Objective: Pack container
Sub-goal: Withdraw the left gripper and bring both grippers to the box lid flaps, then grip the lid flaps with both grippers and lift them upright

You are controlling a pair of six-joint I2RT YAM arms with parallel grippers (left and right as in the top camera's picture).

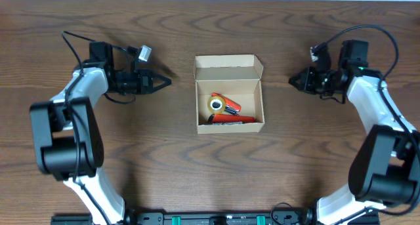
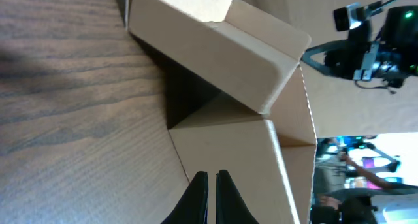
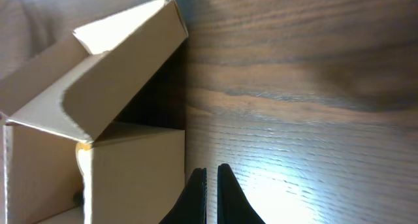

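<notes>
Both the left jaws and the right jaws are pinched nearly closed, gripping nothing, flanking the container, which sits open at mid-desk with orange items inside.

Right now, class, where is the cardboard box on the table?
In the overhead view the container sits at the middle of the table, lid open, between the left pincer and the right pincer, touching neither.
</notes>
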